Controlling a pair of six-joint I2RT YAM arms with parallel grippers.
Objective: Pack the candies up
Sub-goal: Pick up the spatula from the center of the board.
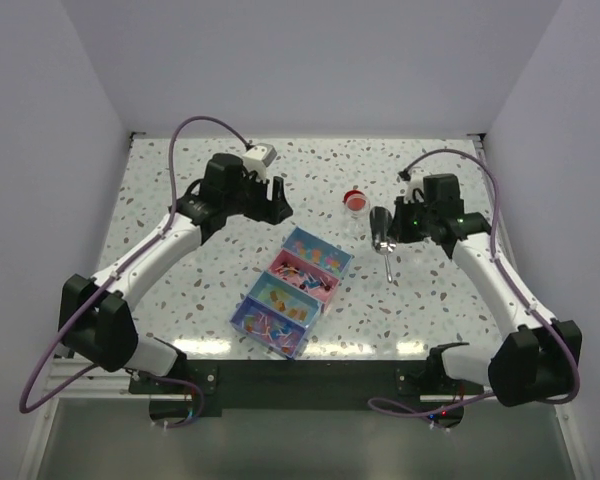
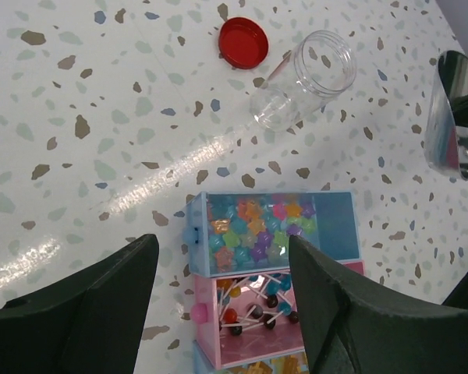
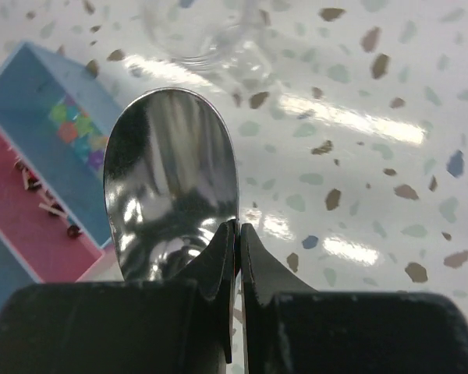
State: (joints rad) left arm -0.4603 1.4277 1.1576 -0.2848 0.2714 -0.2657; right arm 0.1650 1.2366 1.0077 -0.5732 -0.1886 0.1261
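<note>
Left gripper (image 2: 218,253) wide open, empty — above tray (image 2: 335,224) | right gripper (image 3: 235,231) clamped on metal spoon (image 3: 170,167) | candies (image 2: 257,227) in tray compartments, mid-table, nearer the near edge

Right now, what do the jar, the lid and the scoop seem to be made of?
The jar is clear plastic or glass, I cannot tell which; the speckles of the tabletop show through it. The lid is opaque red, probably plastic, smooth with a raised rim. The scoop looks like polished metal, with mirror-like reflections across its bowl.
</note>
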